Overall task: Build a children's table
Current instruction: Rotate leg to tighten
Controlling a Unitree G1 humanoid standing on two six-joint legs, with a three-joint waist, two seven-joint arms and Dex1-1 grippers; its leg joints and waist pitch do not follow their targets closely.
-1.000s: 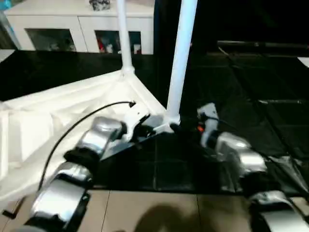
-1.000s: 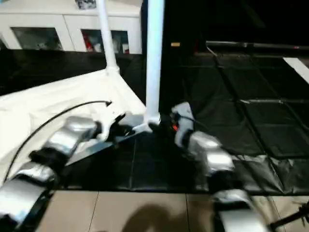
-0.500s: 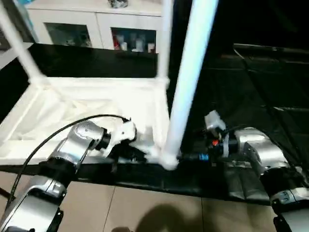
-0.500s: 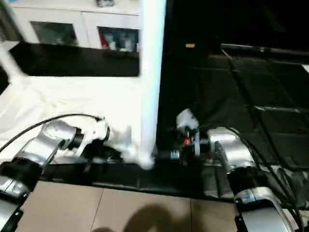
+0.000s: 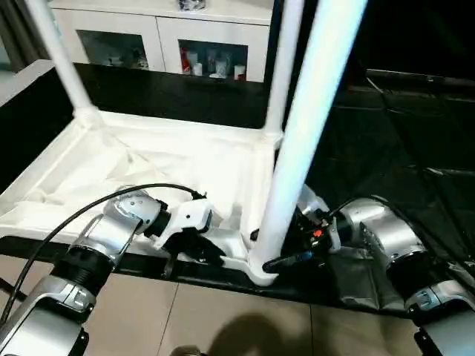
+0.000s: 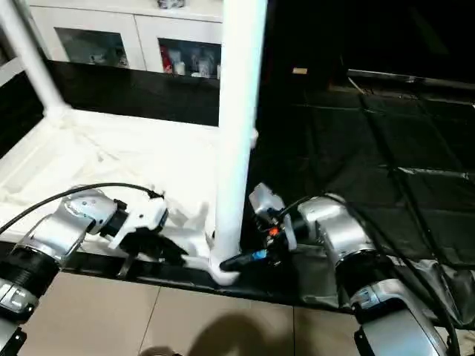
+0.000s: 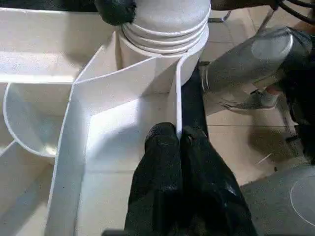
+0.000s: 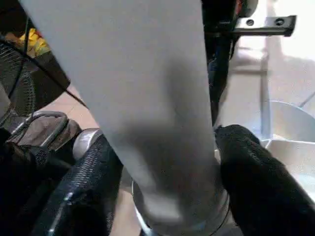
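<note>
The children's table (image 5: 185, 159) lies upside down in front of me, three legs standing up in their corner sockets. My left gripper (image 7: 178, 142) is pressed shut on the thin near rim wall, steadying the top. My right gripper (image 8: 165, 177) straddles the near-right leg (image 5: 308, 141) just above its socket, fingers (image 8: 253, 172) on either side. I judge the leg needs seating: I should close squarely, keep it upright, then twist or press straight down while my left holds firm.

Head cams look fwd and down over both forearms; wrist cams sit v. close, sharing the near leg (image 5: 297, 156) and its corner socket (image 7: 165, 22).
</note>
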